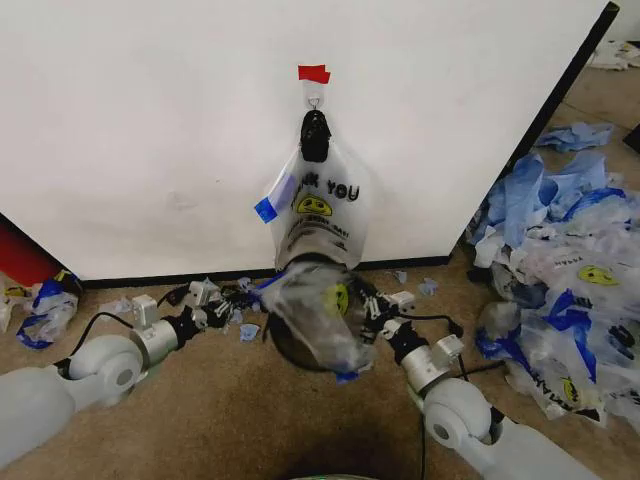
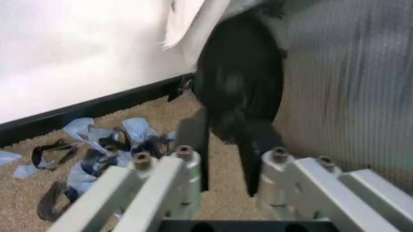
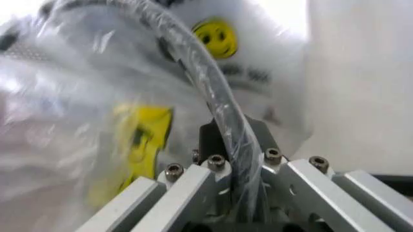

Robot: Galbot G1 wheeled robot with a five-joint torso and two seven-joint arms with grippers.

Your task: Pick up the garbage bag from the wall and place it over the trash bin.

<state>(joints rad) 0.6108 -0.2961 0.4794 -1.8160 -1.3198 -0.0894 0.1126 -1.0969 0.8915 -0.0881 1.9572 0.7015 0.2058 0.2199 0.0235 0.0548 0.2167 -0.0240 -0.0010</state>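
While the right gripper [image 3: 235,186] clamps the round black wire-mesh trash bin's [image 1: 300,345] bag-covered rim, the left gripper [image 2: 226,166] stands open beside it. A translucent white "THANK YOU" garbage bag [image 1: 318,205] hangs on the white wall [image 1: 150,120].

Both arms reached forward and inward at floor level, elbows bent and wrists angled toward each other; the left gripper [image 1: 232,305] pointed rightward with its fingers [image 2: 248,164] parted; the right gripper [image 1: 368,305] pointed leftward, its fingers [image 3: 210,140] clamped together on a thin, plastic-covered rim.
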